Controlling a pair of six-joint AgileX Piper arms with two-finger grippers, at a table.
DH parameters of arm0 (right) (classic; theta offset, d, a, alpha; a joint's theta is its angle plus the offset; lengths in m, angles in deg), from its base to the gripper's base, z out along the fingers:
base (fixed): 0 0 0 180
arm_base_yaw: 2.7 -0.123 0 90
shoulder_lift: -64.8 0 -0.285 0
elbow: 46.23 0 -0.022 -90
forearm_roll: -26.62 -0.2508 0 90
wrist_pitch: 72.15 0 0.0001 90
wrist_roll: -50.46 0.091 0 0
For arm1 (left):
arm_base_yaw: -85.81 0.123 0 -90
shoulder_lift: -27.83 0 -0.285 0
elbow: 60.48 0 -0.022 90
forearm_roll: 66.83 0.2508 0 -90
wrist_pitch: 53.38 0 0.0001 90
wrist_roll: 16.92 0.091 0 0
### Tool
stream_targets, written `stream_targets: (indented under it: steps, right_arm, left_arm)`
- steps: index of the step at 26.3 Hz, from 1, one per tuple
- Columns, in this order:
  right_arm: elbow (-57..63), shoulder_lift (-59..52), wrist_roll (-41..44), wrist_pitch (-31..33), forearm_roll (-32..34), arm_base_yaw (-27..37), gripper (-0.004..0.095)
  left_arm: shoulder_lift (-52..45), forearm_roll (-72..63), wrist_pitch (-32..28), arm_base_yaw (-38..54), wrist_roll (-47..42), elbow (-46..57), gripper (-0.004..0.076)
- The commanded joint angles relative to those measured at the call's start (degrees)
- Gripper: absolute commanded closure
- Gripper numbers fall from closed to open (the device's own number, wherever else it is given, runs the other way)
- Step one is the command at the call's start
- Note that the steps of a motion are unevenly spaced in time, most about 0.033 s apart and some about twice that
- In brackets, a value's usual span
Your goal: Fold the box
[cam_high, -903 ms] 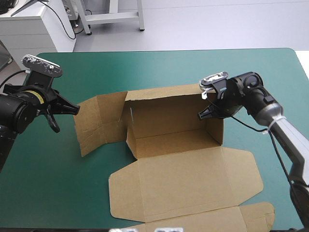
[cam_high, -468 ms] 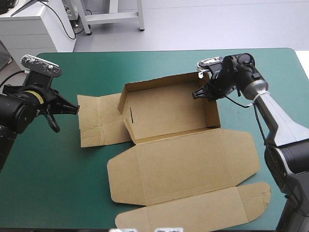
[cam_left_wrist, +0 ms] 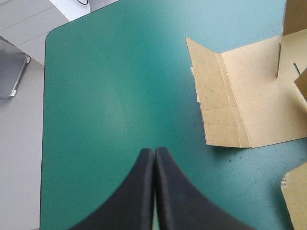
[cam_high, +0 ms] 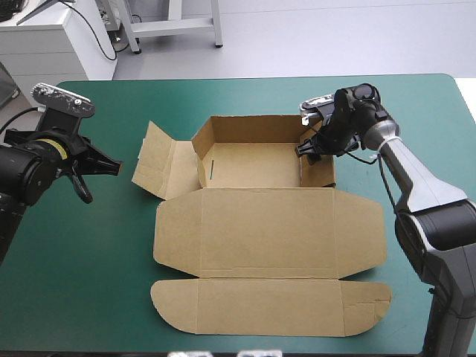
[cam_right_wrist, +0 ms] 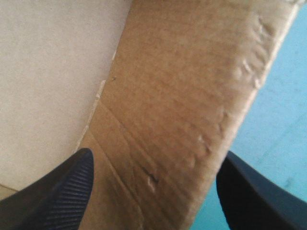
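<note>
The brown box (cam_high: pixel 256 165) lies at mid-table as an open tray with its walls raised. Its wide lid (cam_high: pixel 268 232) is spread flat toward the near edge, ending in a long front flap (cam_high: pixel 268 306). A side flap (cam_high: pixel 158 168) sticks out on the left, half raised. My right gripper (cam_high: pixel 309 149) is at the tray's right wall, open. In the right wrist view that wall (cam_right_wrist: pixel 182 96) stands between the spread fingers of the right gripper (cam_right_wrist: pixel 156 155). My left gripper (cam_high: pixel 111 167) hovers left of the box, shut and empty. It points at bare table in the left wrist view (cam_left_wrist: pixel 154 154).
Bare teal-green cover (cam_high: pixel 89 282) stretches left of the box and along the far edge (cam_high: pixel 245 97). The table's left corner (cam_left_wrist: pixel 50 38) shows ahead of my left gripper. The front flap reaches close to the near edge.
The box has swung round and settled flat and square on the table. My right gripper, shut on the right wall just before, now has its fingers apart. The left arm has stayed put.
</note>
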State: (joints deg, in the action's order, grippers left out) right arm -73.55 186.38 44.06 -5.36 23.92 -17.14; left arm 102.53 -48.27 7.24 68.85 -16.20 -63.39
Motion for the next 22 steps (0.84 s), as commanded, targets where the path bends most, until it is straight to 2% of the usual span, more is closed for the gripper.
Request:
stream_targets:
  steps: [1, 3, 14, 22]
  right_arm:
    - [-3.7, -3.5, -0.5, 2.4, 0.3, 0.3, 0.0207]
    - [-5.1, -3.9, -0.5, 4.6, 0.6, 0.3, 0.0207]
    - [-5.4, -10.3, 2.7, 4.6, 0.0, 0.4, 0.0208]
    - [-5.4, -6.6, 5.8, 4.6, -0.9, 0.4, 0.0208]
  left_arm:
    - [-1.4, 1.2, -3.5, 0.0, -0.7, -1.8, 0.0732]
    - [-1.4, 1.2, -3.4, 0.0, -0.7, -1.8, 0.0732]
    - [-1.4, 1.4, -2.0, 0.0, -0.7, -1.8, 0.0732]
    - [-1.4, 1.6, -1.0, 0.0, -0.7, -1.3, 0.0732]
